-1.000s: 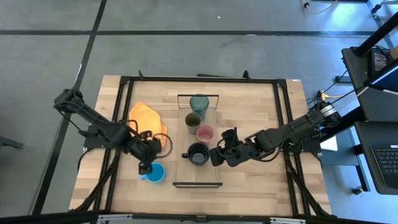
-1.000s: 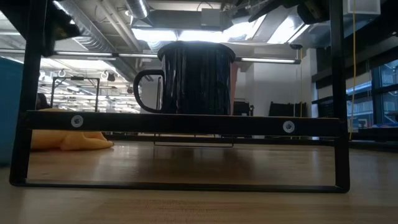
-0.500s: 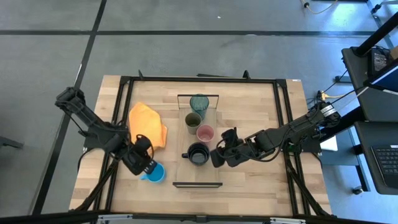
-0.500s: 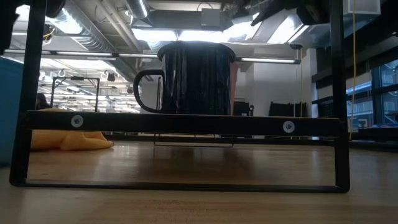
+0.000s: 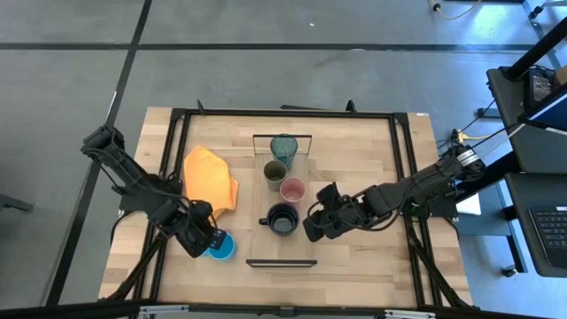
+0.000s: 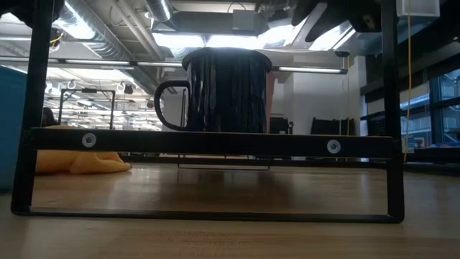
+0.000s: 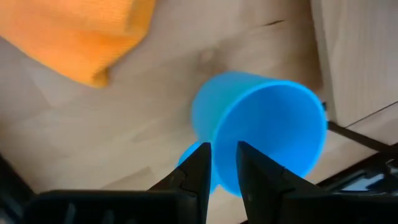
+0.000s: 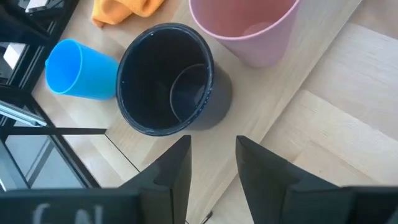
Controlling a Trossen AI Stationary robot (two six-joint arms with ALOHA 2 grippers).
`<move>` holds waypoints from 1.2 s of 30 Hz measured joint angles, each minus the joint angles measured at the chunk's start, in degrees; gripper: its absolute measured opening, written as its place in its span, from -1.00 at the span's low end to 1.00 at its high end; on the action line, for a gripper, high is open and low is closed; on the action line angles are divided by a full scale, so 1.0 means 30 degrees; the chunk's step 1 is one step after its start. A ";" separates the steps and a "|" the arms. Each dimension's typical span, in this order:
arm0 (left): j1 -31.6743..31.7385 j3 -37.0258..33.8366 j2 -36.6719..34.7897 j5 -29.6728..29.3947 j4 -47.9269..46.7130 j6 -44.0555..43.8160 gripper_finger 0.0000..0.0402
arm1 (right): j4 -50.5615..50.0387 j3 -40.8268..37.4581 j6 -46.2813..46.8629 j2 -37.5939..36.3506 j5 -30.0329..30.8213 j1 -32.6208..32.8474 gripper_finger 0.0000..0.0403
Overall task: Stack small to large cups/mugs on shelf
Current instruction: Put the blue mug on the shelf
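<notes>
The blue mug (image 5: 223,247) stands on the table left of the shelf (image 5: 297,245). My left gripper (image 7: 224,163) hangs over its rim by the handle (image 7: 188,157), open only by a narrow gap. On the shelf plank, from far to near, stand the teal tumbler (image 5: 283,145), olive cup (image 5: 275,173), pink cup (image 5: 292,189) and black mug (image 5: 282,219). My right gripper (image 8: 213,155) is open just right of the black mug (image 8: 165,81), above the plank, with nothing between its fingers. My left gripper points down at the blue mug's rim (image 7: 231,163), one finger on either side of the wall next to the handle. Whether the fingers touch the mug cannot be told. The mug stands upright on the table.
An orange cloth (image 5: 209,177) lies on the table far-left of the blue mug. Black metal frames (image 6: 215,140) close both short ends of the shelf. A black rail frame (image 5: 177,159) runs around the tabletop. Bare plank lies between the black mug and the near frame.
My left gripper has swung a little toward the table's left and near edge, sunk slightly, and rolled strongly about its pointing line over the blue mug. My right gripper has turned slightly on the spot. No cup has moved.
</notes>
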 joint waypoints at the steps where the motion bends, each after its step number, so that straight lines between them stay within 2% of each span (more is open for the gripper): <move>1: -0.0052 0.0000 0.0069 -0.0088 0.0206 -0.0272 -0.65 | 0.0000 0.0000 -0.0019 0.0000 0.0000 -0.0030 -0.37; 10: -0.1245 0.0000 0.1020 0.0045 0.0366 -0.2840 -0.65 | -0.0009 0.0000 -0.0258 0.0000 0.0000 -0.0067 -0.37; 25: -0.1286 0.0000 0.2872 -0.0021 0.0854 -0.3106 -0.66 | -0.0080 0.0000 -0.0644 0.0000 -0.0350 -0.0212 -0.37; 28: -0.1214 0.0000 0.3014 -0.0028 0.0856 -0.3106 -0.73 | -0.0087 0.0000 -0.0644 0.0000 -0.0350 -0.0212 -0.37; 33: -0.1184 0.0001 0.3023 -0.0597 0.0874 -0.3114 -0.95 | -0.0088 -0.0001 -0.0644 0.0000 -0.0364 -0.0212 -0.37; 36: -0.1184 0.0000 0.3017 -0.0677 0.0828 -0.3100 -0.96 | -0.0095 0.0000 -0.0644 0.0000 -0.0433 -0.0212 -0.37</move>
